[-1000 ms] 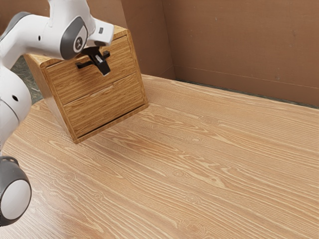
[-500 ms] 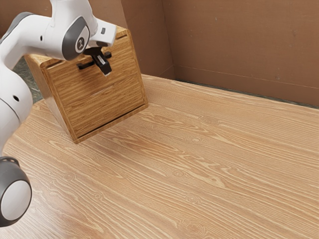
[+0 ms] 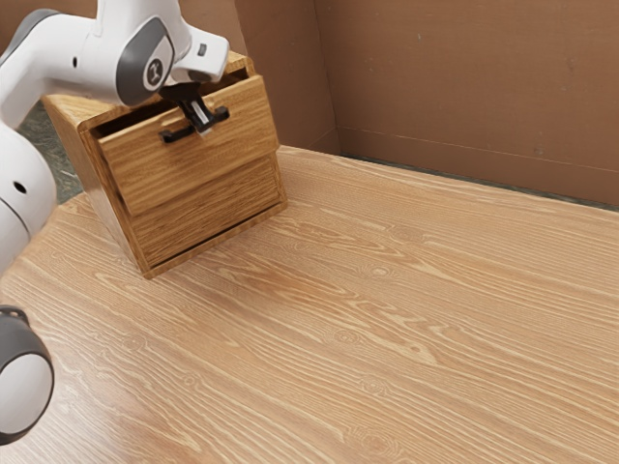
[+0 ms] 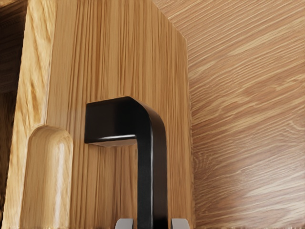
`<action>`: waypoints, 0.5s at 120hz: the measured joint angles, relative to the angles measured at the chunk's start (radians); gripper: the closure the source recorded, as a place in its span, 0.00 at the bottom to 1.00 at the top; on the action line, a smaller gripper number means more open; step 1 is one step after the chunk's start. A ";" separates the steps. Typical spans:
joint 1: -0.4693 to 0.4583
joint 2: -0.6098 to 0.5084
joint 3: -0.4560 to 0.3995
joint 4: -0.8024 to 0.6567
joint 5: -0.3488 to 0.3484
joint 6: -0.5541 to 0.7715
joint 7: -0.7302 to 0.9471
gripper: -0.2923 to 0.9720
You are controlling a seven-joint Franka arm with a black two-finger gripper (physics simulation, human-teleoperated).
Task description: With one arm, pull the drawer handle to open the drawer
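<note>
Cabinet: a boxy, wood-grained cabinet [image 3: 208,205] sat on a grained wooden table [image 3: 406,319].
Drawer: the top drawer [image 3: 174,166], flat-fronted, stood partly out.
Handle: a black, square-cornered handle [image 3: 176,133] crossed the drawer's front.
Gripper: the black gripper [image 3: 200,114] had its jaws narrow, clamping the handle.

The cabinet [image 3: 73,106] stands on the table [image 3: 387,309] at the exterior view's upper left, with the walls [image 3: 464,77] behind it. Its upper drawer [image 3: 184,145] juts forward, overhanging the lower drawer [image 3: 208,203], which sits flush in the cabinet front. The handle [image 3: 174,134] lies across the upper drawer's front. The gripper [image 3: 200,118] reaches down from above the cabinet's top onto the middle of the handle, one finger against each side of the bar.
</note>
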 joint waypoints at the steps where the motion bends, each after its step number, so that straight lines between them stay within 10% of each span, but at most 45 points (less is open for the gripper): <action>1: 0.000 -0.001 0.000 0.000 0.000 -0.001 0.000 0.76; 60: -0.043 -0.064 -0.004 -0.099 0.009 -0.008 -0.008 0.85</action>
